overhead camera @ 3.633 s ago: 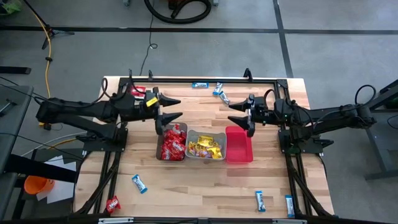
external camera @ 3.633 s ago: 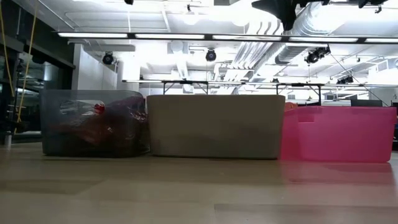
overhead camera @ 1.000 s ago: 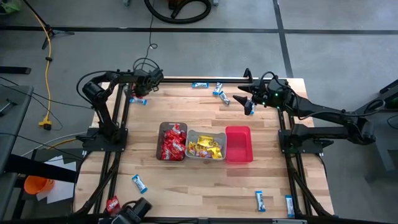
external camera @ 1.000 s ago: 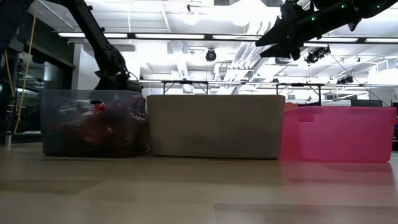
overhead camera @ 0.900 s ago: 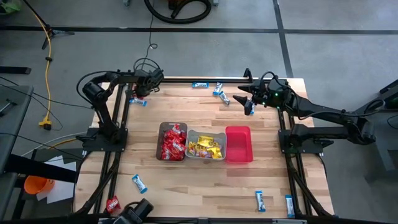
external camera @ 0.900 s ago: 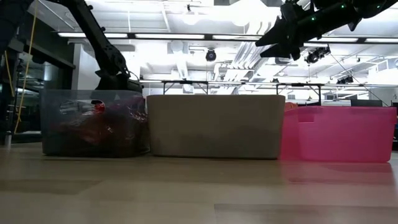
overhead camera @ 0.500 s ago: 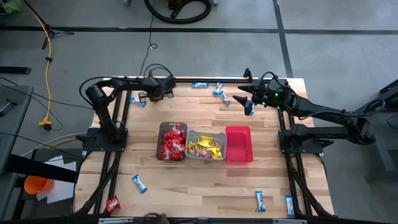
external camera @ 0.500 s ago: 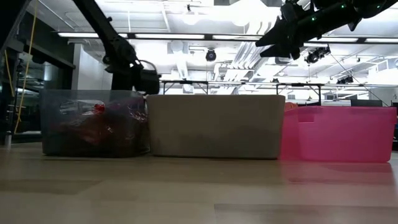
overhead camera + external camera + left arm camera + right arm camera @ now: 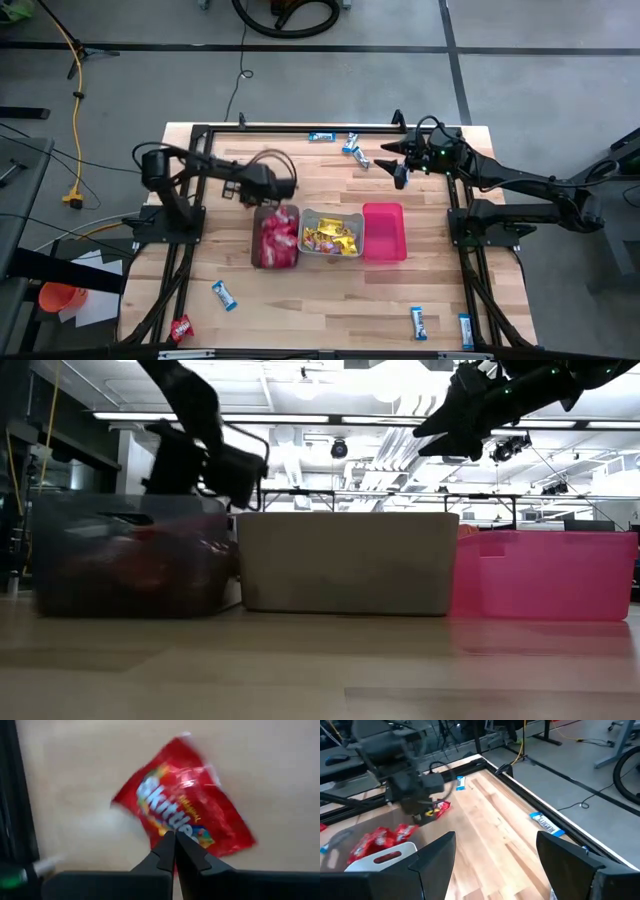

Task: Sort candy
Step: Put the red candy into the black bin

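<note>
My left pincer (image 9: 174, 851), pinching a red packet (image 9: 182, 802), hangs low beside the brown bin (image 9: 276, 238) at centre-left, while my right pincer (image 9: 392, 164) waits spread, upper right.

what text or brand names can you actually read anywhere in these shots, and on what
"Skittles" (last letters hidden behind the fingers, "kittle" clear): on the red packet pinched in the left gripper.
Smaller line under the logo on that packet: too blurred to read.
Blue-and-white bar at the table edge: has lettering, too small to read.
Other blue-and-white bars in the high view: too small to read.
Bins: no text visible.
</note>
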Available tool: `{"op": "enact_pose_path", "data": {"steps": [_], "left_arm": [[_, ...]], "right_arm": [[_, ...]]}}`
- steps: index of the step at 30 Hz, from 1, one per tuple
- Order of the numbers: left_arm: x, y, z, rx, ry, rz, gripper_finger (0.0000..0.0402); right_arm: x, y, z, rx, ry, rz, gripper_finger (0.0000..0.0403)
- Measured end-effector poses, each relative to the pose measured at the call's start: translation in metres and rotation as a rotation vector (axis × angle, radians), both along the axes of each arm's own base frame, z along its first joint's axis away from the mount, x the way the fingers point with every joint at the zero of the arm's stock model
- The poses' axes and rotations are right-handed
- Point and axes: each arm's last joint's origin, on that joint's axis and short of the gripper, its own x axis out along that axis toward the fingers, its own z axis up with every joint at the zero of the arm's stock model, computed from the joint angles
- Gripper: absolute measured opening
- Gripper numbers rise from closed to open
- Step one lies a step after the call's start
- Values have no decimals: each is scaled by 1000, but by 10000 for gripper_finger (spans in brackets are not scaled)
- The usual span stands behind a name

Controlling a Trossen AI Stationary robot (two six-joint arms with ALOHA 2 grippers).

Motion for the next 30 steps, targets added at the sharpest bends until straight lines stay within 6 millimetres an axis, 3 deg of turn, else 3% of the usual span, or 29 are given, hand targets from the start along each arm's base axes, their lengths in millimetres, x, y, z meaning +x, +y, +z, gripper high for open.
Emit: {"op": "enact_pose_path", "data": {"steps": [5, 10, 14, 20, 24, 30], "left_arm": [[-12, -29, 15, 32, -13, 9, 0], [-28, -16, 51, 217, -72, -31, 0], [-36, -7, 76, 259, -112, -270, 0], [-51, -16, 111, 211, -284, -754, 0], [-71, -20, 111, 149, -525, -902, 0], [-99, -11, 97, 112, -586, -660, 14]], "right_arm": [[0, 0, 0, 7, -4, 3, 273], [1, 0, 2, 57, -48, -19, 273], [2, 0, 5, 146, -115, -47, 273], [2, -1, 9, 325, -221, -98, 273], [2, -1, 9, 413, -247, -123, 273], [2, -1, 9, 436, -253, -130, 273]]}}
